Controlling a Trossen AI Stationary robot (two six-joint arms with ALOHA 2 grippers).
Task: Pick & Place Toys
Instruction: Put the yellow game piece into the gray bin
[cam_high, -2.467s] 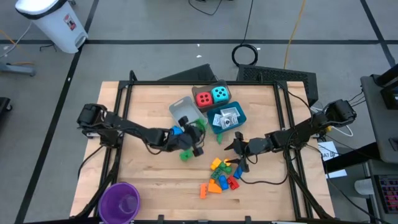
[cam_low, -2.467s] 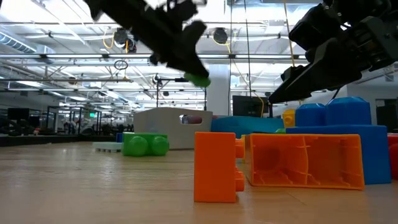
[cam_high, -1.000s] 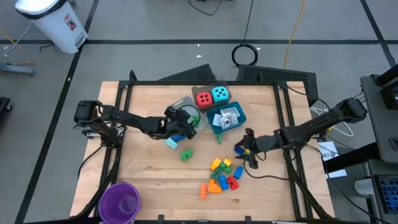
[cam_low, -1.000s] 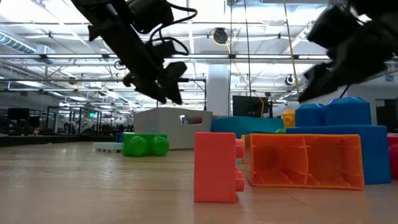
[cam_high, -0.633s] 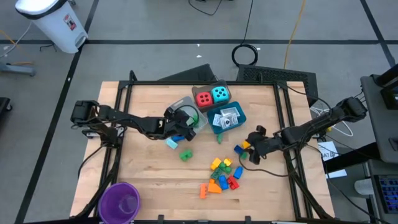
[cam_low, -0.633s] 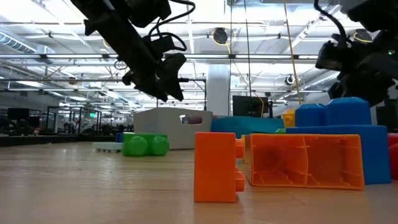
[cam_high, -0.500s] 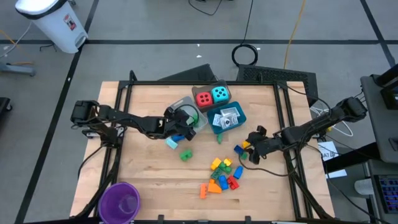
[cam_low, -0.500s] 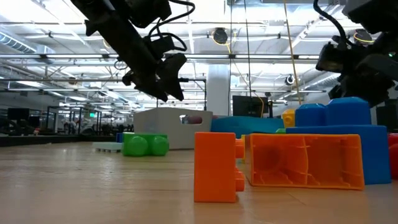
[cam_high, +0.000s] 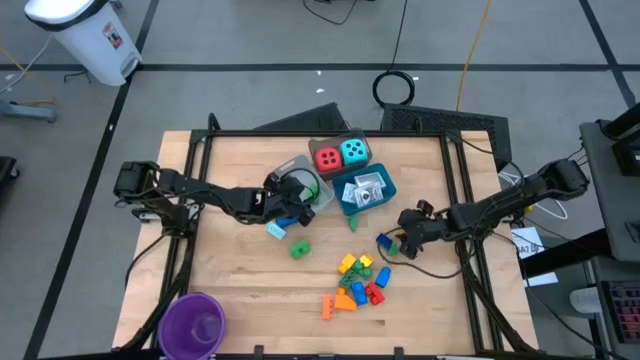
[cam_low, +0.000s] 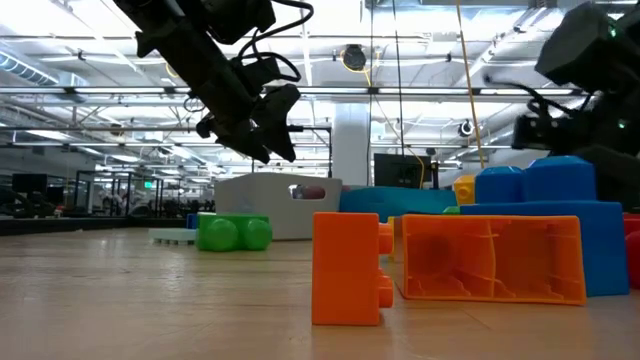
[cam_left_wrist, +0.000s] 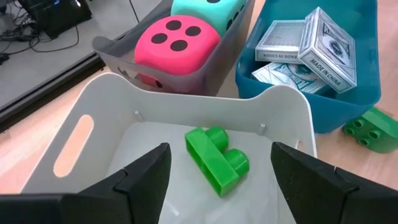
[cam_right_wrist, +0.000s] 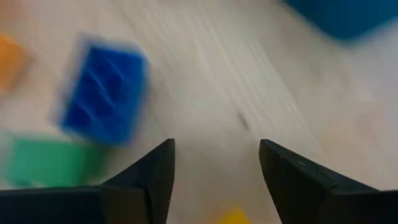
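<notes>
Toys sort by kind: your left gripper (cam_left_wrist: 217, 186), jaws apart, hovers over the clear tray (cam_left_wrist: 93, 106) where a green brick (cam_left_wrist: 216, 159) lies. Dice and packets fill neighbouring trays. Your right gripper (cam_right_wrist: 214, 180), jaws apart and empty, points near a blue brick (cam_right_wrist: 102, 93).

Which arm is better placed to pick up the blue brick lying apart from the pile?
The right. Its open gripper hangs beside the blue brick, while the left gripper is over the clear tray.
</notes>
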